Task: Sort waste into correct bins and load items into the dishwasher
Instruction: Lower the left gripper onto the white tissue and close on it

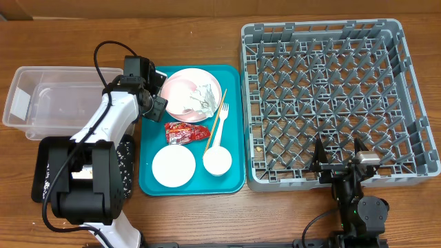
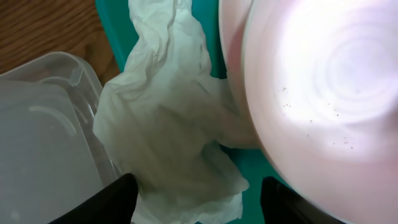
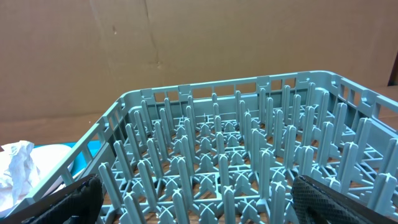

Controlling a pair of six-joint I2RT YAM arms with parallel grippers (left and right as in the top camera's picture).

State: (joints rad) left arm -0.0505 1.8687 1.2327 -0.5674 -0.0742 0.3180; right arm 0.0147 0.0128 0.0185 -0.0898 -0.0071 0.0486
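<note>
the clear tub (image 1: 27, 103) sits far left. the left wrist view shows a crumpled napkin (image 2: 168, 124) lying between the wide-spread fingers (image 2: 118, 200) of the left gripper (image 2: 205, 199), touching the pink plate (image 2: 323, 93) on the teal tray (image 1: 231, 131). the right gripper (image 1: 337, 156) hangs released, fingers apart, at the dish rack (image 1: 331, 96) near wall

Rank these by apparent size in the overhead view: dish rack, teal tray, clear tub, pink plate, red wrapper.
1. Grey dish rack, clearly the largest.
2. Teal tray.
3. Clear tub; the left arm hides its right end, but it looks smaller than the tray.
4. Pink plate.
5. Red wrapper, the smallest.
</note>
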